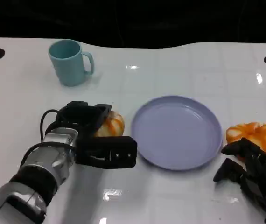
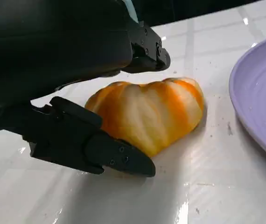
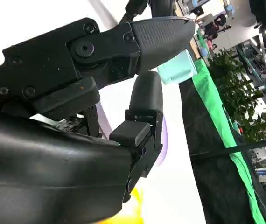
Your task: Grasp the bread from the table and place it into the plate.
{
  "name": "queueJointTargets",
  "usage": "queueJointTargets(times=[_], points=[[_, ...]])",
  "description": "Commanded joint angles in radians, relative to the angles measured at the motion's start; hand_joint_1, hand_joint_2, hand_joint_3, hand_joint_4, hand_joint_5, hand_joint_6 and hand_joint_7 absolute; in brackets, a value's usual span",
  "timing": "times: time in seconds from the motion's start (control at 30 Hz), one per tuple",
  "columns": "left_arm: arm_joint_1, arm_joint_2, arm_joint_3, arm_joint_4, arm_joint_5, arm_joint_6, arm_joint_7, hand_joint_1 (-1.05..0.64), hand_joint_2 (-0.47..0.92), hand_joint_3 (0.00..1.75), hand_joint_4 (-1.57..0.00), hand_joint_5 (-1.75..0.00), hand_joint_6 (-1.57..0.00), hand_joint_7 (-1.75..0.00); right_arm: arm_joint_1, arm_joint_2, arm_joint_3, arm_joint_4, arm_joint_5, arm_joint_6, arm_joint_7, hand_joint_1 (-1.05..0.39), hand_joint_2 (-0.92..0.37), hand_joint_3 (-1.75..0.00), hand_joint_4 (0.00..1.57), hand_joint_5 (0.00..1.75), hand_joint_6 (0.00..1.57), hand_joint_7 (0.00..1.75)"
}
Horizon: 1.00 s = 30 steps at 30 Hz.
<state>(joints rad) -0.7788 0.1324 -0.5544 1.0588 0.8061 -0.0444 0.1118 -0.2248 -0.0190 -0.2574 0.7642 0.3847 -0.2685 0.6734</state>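
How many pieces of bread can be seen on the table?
2. One orange-and-white round bread lies left of the lavender plate, among the left hand's fingers; another lies right of the plate.

surface: glossy white table (image 1: 179, 196) | far left: teal mug (image 1: 69, 62), upright | centre: lilac plate (image 1: 177, 132) | left, just beside plate: orange-white bread (image 1: 111, 124) | right, close to plate rim: second bread (image 1: 254, 135)

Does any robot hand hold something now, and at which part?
The left robot hand brackets the bread at its sides; a closed grip cannot be told. The right robot hand holds nothing.
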Motion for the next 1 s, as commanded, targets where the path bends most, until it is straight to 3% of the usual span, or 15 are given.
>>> queueJointTargets(times=[0.03,0.13,0.23,0.27,0.3,0.33,0.47,0.7,0.77,0.9,1.0], points=[[-0.034,0.018,0.026,0.050,-0.048,-0.079,0.078,-0.30,0.92,0.18,-0.76,-1.11,-1.00,-0.13,0.018,-0.011,-0.002,0.002,-0.004,0.013,-0.017,-0.57,-0.92,-0.17,0.68,1.55,0.66,1.14],[-0.040,0.018,0.019,0.077,-0.046,-0.102,0.117,-0.30,0.92,0.13,-0.80,-1.63,-1.22,-0.14,0.017,-0.013,-0.001,0.005,-0.005,0.012,-0.017,-0.57,-0.92,-0.17,0.68,1.56,0.66,1.14],[-0.045,0.015,0.016,0.095,-0.047,-0.109,0.134,-0.31,0.92,0.13,-0.79,-1.73,-1.25,-0.15,0.017,-0.014,-0.001,0.006,-0.004,0.009,-0.012,-0.57,-0.92,-0.18,0.68,1.56,0.66,1.14],[-0.044,0.015,0.018,0.099,-0.050,-0.115,0.143,-0.27,0.90,0.29,-0.78,-1.74,-0.91,-0.95,0.017,-0.014,-0.002,0.007,-0.001,0.010,-0.010,-0.57,-0.92,-0.19,0.67,1.56,0.66,1.15],[-0.043,0.014,0.019,0.103,-0.052,-0.118,0.149,-0.25,0.91,0.36,-0.78,-1.74,-0.74,-1.34,0.018,-0.014,-0.003,0.008,0.000,0.010,-0.008,-0.57,-0.92,-0.19,0.67,1.57,0.65,1.15],[-0.043,0.013,0.021,0.108,-0.055,-0.120,0.151,-0.24,0.91,0.40,-0.77,-1.74,-0.63,-1.55,0.018,-0.015,-0.003,0.010,0.000,0.009,-0.007,-0.58,-0.92,-0.19,0.66,1.57,0.65,1.15],[-0.043,0.017,0.024,0.116,-0.072,-0.140,0.167,-0.23,0.89,0.39,-0.78,-1.75,-0.54,-1.73,0.008,-0.013,-0.011,0.030,0.004,-0.007,0.001,-0.55,-0.92,-0.20,0.66,1.57,0.66,1.17],[-0.044,0.028,0.061,0.097,-0.114,-0.156,0.203,-0.22,0.89,0.42,-0.79,-1.75,-0.52,-1.75,-0.007,-0.007,-0.021,0.037,0.024,0.025,-0.002,-0.53,-0.92,-0.17,0.69,1.57,0.69,1.18],[-0.042,0.037,0.067,0.091,-0.121,-0.173,0.222,-0.21,0.85,0.50,-0.80,-1.75,-0.53,-1.75,-0.007,-0.011,-0.016,0.031,0.023,0.037,-0.002,-0.53,-0.92,-0.16,0.68,1.56,0.68,1.17],[-0.036,0.048,0.088,0.070,-0.138,-0.216,0.257,-0.16,0.66,0.87,-0.83,-1.75,-0.56,-1.75,-0.006,-0.013,-0.011,0.021,0.019,0.046,-0.012,-0.55,-0.92,-0.16,0.67,1.57,0.67,1.17],[-0.038,0.044,0.094,0.043,-0.149,-0.234,0.263,-0.17,0.63,0.94,-0.83,-1.75,-0.55,-1.75,-0.006,-0.011,-0.014,0.025,0.024,0.041,-0.007,-0.53,-0.92,-0.15,0.67,1.56,0.67,1.16]])
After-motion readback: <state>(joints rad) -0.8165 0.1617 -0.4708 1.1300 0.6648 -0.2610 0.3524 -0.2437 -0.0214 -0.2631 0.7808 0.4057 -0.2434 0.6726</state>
